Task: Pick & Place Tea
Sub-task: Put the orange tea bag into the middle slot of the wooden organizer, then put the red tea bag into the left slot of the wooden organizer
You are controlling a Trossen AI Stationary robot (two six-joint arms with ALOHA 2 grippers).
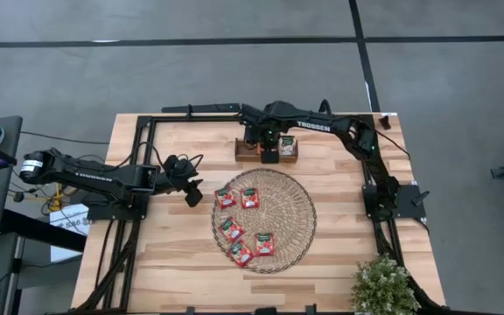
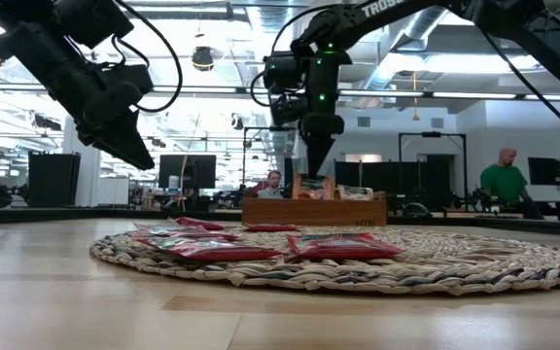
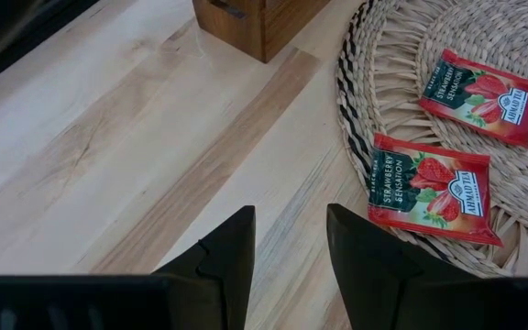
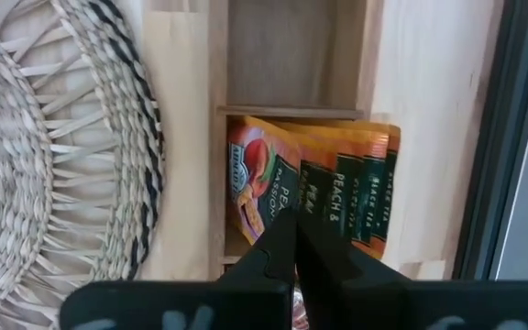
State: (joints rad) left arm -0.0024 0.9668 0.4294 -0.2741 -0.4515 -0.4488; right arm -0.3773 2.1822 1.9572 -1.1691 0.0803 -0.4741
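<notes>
Two grippers are in play, and the busy one is the right gripper (image 4: 293,240), fingers pinched fully together with nothing between them, poised over the middle compartment of the wooden tray (image 1: 244,155) at the far edge of the table. Just beneath its tips stand orange peach sachets (image 4: 324,188), packed on edge, flat faces against one another, their printing running along the compartment's length. The neighbouring compartment (image 4: 291,55) looks empty; in the overhead view another one holds a pale sachet (image 1: 287,147).

Off to the side, the left gripper (image 3: 290,247) hangs above bare tabletop just beside the woven mat (image 1: 303,219), jaws parted and holding nothing. Nearest it lies a red strawberry sachet (image 3: 432,186), flat, label up, lettering running across the mat's edge; a second (image 3: 482,95) lies beyond it, turned slightly. From above, five red sachets (image 1: 232,228) remain spread over the mat's left half, each at its own angle.

My worry is the closed right fingers: descending, they could crush or topple the upright sachets. For the left, a flat packet on rough weave offers little edge, so the fingers might skid over it or snag the braid, dragging the mat.
</notes>
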